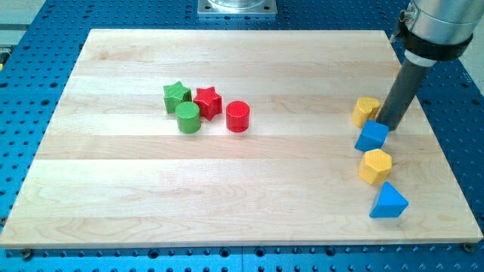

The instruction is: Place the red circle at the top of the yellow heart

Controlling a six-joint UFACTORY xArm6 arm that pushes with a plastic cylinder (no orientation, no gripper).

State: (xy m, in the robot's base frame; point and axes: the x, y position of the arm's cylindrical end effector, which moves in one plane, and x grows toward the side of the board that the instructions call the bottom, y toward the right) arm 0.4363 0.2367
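The red circle [237, 116] is a short red cylinder left of the board's middle. The yellow heart [365, 111] lies far off at the view's right. My tip [392, 125] rests on the board just right of the yellow heart and right above the blue cube [371, 137], touching or nearly touching both. The red circle is far to the tip's left.
A green star [176, 95], a green circle [188, 118] and a red star [207, 102] cluster just left of the red circle. A yellow hexagon [375, 166] and a blue triangle [388, 202] lie below the blue cube. The board's right edge [446, 151] is close.
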